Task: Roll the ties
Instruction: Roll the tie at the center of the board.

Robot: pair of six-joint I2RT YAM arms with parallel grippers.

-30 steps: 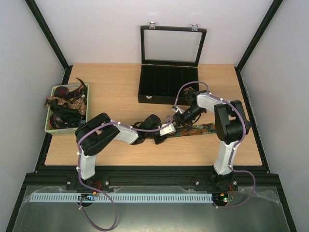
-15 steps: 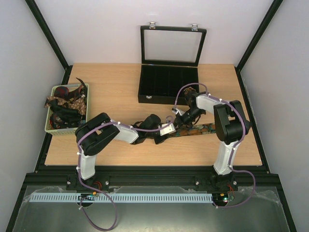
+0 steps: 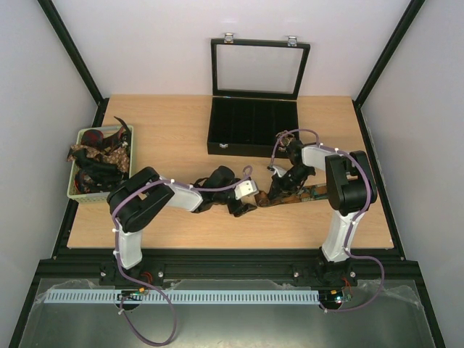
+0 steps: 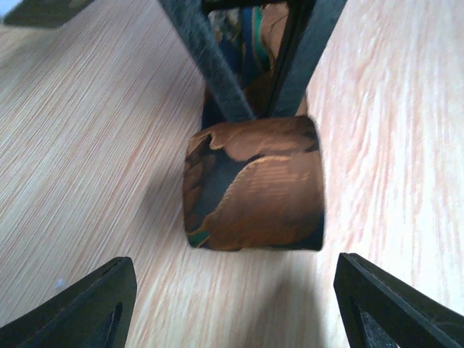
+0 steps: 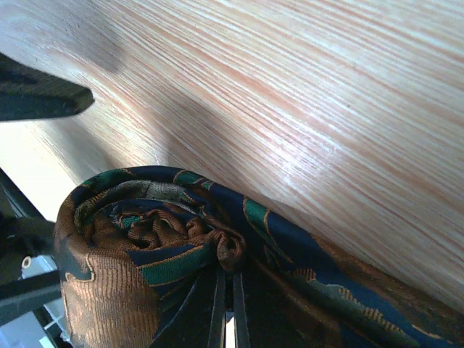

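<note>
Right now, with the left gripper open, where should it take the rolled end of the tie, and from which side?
Probably across the two side edges of the roll, coming straight in from the left arm's side, opposite the unrolled tail. The left gripper has its fingers flanking those edges, and the right gripper, shut on the roll, occupies the far side.

wooden table point(image 3: 174, 138), light grain, three things lying on it. pale green basket point(image 3: 72, 190) at the left edge, about mid-depth. black box point(image 3: 239, 149) at the back centre, its glass lid point(image 3: 259, 67) open and standing upright. one tie point(image 3: 304, 193) right of centre, toward the front. its left end is wound into a roll point(image 4: 254, 185) sitting on the wood, patterned brown, dark blue and green. the rest lies flat as a strip running off to the right. basket and box are well apart. tie is nearer the box, not touching it.
</note>
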